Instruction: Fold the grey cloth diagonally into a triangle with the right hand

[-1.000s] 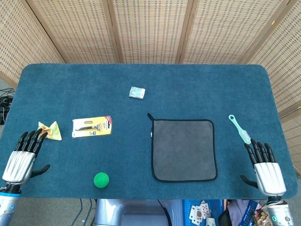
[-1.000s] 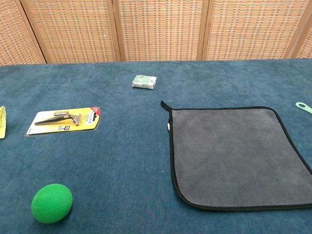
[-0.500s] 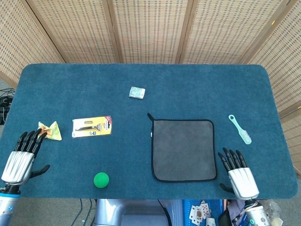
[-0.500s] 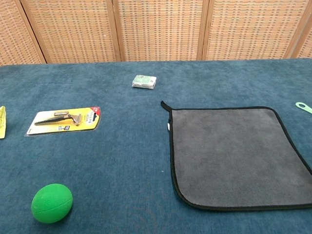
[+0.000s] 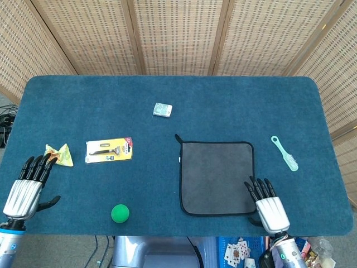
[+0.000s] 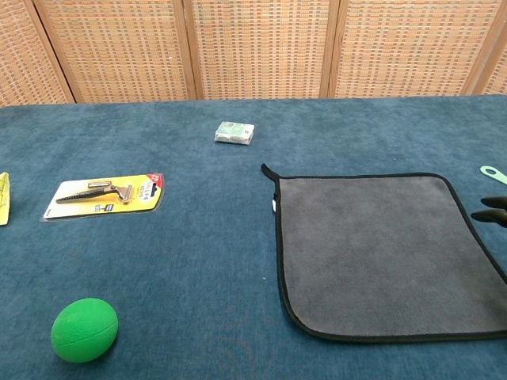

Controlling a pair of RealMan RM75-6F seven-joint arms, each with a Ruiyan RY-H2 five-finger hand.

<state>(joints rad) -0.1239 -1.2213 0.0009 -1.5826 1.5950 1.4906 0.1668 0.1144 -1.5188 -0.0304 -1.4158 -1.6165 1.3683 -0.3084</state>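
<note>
While the grey cloth [image 5: 217,177] lies flat and unfolded on the blue table [image 5: 167,95], the right hand [image 5: 266,204] is seen at its near right corner, palm down, with the fingers spread apart and nothing held in them. In the head view the dark fingertips [image 5: 255,186] reach just over the cloth's black border at that corner; whether they press on the fabric cannot be told. In the chest view only the tips of that hand [image 6: 490,209] show, at the cloth's [image 6: 380,249] right edge. A small black loop sticks out from the cloth's far left corner.

The left hand [image 5: 26,187] is found well to the left of the cloth, near the table's front edge, with its fingers stretched out and apart, empty. A crumpled yellow wrapper [image 5: 60,154] lies just beyond its fingertips.

A carded razor [image 5: 109,150] is placed to the left of the cloth, and a green ball [image 5: 120,213] lies nearer the front edge, left of the cloth's near left corner. A small pale green packet [image 5: 162,109] sits beyond the cloth, off its far left corner. A mint green brush [image 5: 285,153] lies to the right of the cloth, apart from it.
</note>
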